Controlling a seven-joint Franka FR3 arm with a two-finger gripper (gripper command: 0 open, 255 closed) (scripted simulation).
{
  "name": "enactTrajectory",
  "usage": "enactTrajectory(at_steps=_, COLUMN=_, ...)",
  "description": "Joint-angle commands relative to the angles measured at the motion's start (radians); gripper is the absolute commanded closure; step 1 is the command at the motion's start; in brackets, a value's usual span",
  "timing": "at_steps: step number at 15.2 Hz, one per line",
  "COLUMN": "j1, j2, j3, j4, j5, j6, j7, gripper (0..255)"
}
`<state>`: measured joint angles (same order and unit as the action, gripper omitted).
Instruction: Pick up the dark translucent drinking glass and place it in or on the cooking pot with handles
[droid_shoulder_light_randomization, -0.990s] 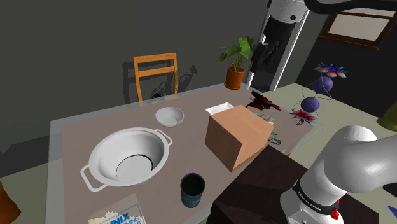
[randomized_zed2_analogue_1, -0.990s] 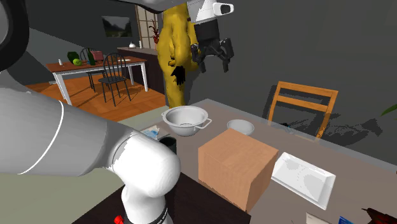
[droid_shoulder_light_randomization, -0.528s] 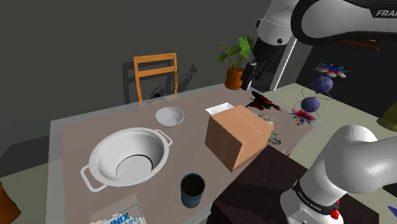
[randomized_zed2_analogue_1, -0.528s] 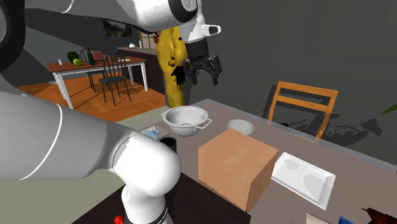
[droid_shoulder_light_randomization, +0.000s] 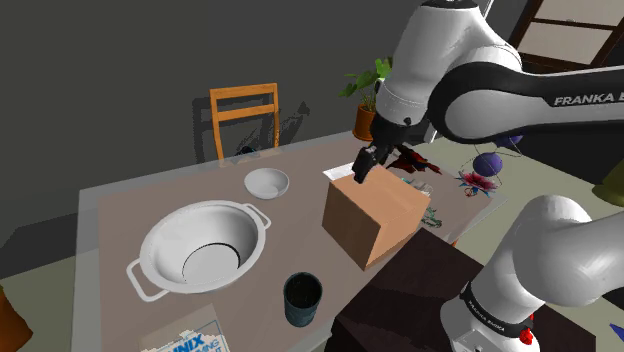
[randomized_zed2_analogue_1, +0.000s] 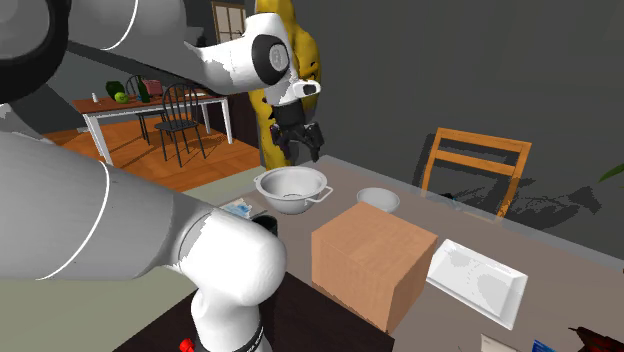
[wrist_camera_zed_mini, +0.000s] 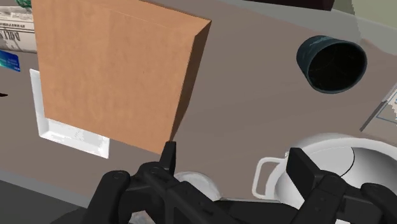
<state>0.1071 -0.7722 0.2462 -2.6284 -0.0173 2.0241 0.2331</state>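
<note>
The dark translucent drinking glass (droid_shoulder_light_randomization: 302, 298) stands upright near the table's front edge, close to the stand, and is seen from above in the wrist view (wrist_camera_zed_mini: 331, 63). The white cooking pot with two handles (droid_shoulder_light_randomization: 168, 235) sits to the glass's left in the shoulder view; it holds nothing (randomized_zed2_analogue_1: 292, 190) (wrist_camera_zed_mini: 318, 141). My black gripper (droid_shoulder_light_randomization: 362, 168) hangs open above the table between a cardboard box and the pot, well away from the glass. Its fingers (wrist_camera_zed_mini: 168, 156) stand apart with nothing between them. In the second exterior view the gripper (randomized_zed2_analogue_1: 298, 143) only appears to be above the pot.
A tall cardboard box (droid_shoulder_light_randomization: 375, 215) stands to one side of the gripper. A small white bowl (droid_shoulder_light_randomization: 267, 182) lies behind the pot, a flat white tray (wrist_camera_zed_mini: 70, 130) behind the box. A wooden chair (droid_shoulder_light_randomization: 245, 120) and a potted plant (droid_shoulder_light_randomization: 370, 100) stand beyond the table.
The arm has swung down from high above the table's far side. The gripper has dropped toward the space between the box and the pot and stayed open.
</note>
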Motion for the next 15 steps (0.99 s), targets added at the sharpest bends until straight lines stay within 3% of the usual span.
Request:
enactTrajectory(at_steps=1, j1=0.015, j2=0.018, j3=0.033, j4=-0.029, j5=0.016, j6=0.048, j7=0.034, gripper=0)
enactTrajectory(at_steps=9, j1=0.050, j2=0.186, j3=0.194, j4=-0.114, j5=0.053, j6=0.296, j7=0.194, gripper=0)
enactTrajectory(at_steps=15, j1=0.009, j2=0.387, j3=0.355, j4=-0.116, j5=0.001, j6=0.493, j7=0.362, gripper=0)
